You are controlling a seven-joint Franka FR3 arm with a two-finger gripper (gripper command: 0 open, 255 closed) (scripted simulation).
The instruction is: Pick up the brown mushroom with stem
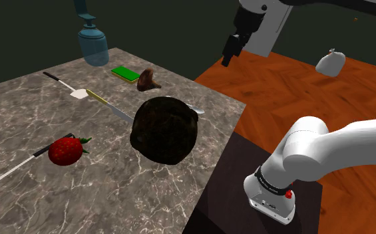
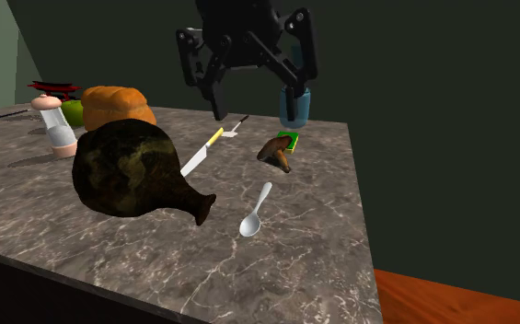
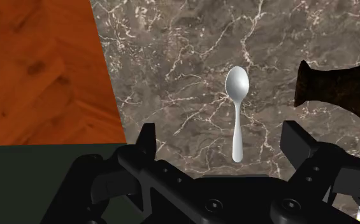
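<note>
Nearest in the second exterior view, a white spoon (image 2: pixel 256 214) lies on the marble counter (image 2: pixel 322 267), beside a large dark lump (image 2: pixel 129 170). Beyond the spoon, right of that frame's centre, the brown mushroom (image 2: pixel 276 152) lies tipped over, just beside a green block (image 2: pixel 291 139). It is probably light, soft and easily bruised, so a gentle hold across the stem seems best. High over the spoon, the jaws point down, spread wide and empty. The arm (image 1: pixel 326 149) arches from the shoulder view's lower right to its upper edge.
</note>
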